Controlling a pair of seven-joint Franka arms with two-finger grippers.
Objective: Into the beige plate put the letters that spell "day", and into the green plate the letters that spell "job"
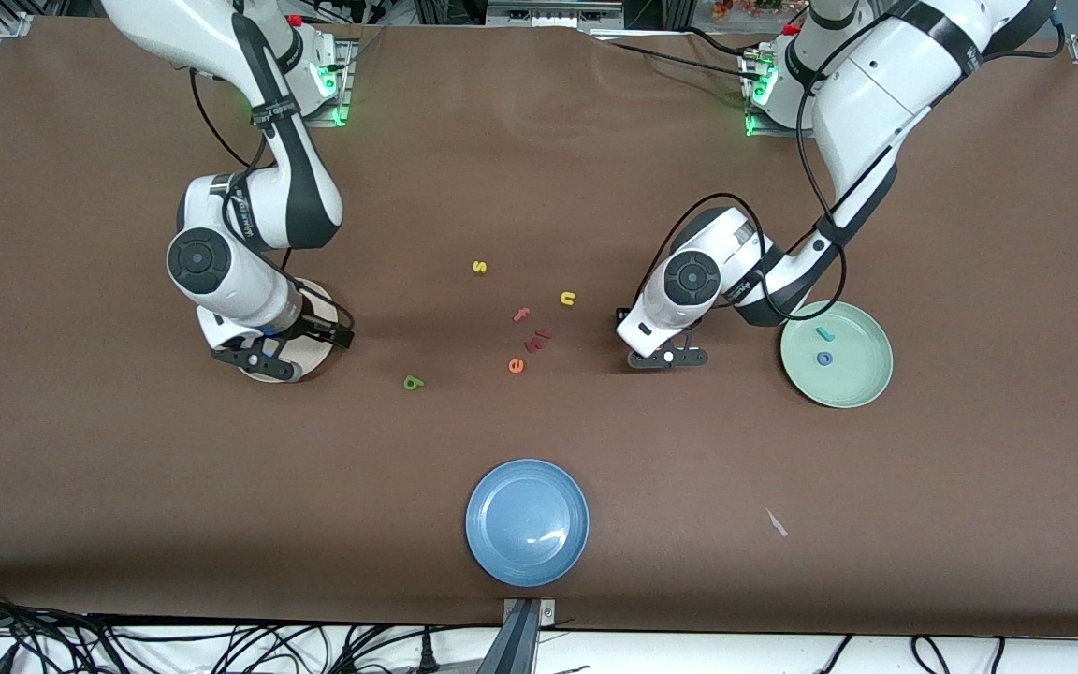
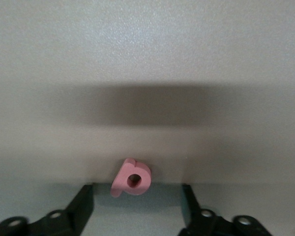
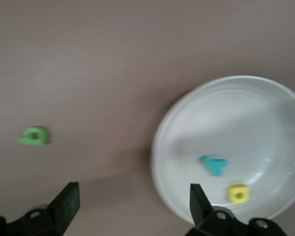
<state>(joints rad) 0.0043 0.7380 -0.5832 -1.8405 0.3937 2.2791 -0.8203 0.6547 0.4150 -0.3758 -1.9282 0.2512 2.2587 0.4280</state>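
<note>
A brown table (image 1: 539, 187) carries three plates and scattered letters. Beige plate (image 3: 285, 103): teal y (image 3: 214, 164), yellow a (image 3: 238, 193). Green plate (image 1: 862, 374): teal j (image 1: 824, 332), blue o (image 1: 823, 358). Green d (image 1: 414, 382) lies at the beige plate's 3 o'clock. Left gripper (image 2: 137, 204) fingers open astride the pink b (image 2: 131, 178); right gripper (image 3: 133, 199) open, empty.

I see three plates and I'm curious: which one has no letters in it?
The blue plate, nearest the camera, holds nothing. The green plate holds two letters, and the beige plate holds a teal and a yellow one.
</note>
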